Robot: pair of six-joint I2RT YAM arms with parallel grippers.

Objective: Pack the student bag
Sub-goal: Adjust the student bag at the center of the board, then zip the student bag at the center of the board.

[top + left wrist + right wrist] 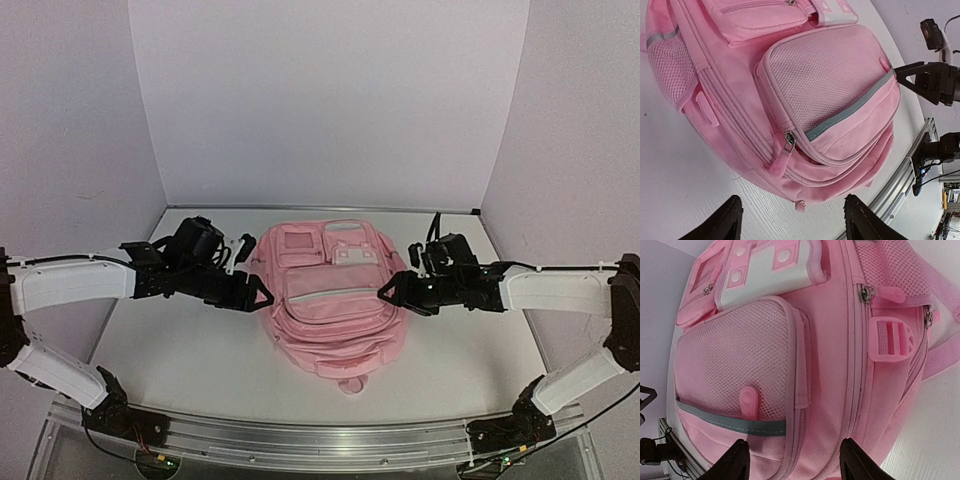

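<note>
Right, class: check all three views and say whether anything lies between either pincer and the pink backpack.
Nothing visible does. The left pincer and right pincer sit open on either side of the student bag, facing it directly.

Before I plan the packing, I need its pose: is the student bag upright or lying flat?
Lying flat. The student bag rests on its back on the table, front pockets facing the top camera.

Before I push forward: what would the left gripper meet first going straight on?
The left gripper would most likely meet the student bag, near the zip pull; nothing shows between.
</note>
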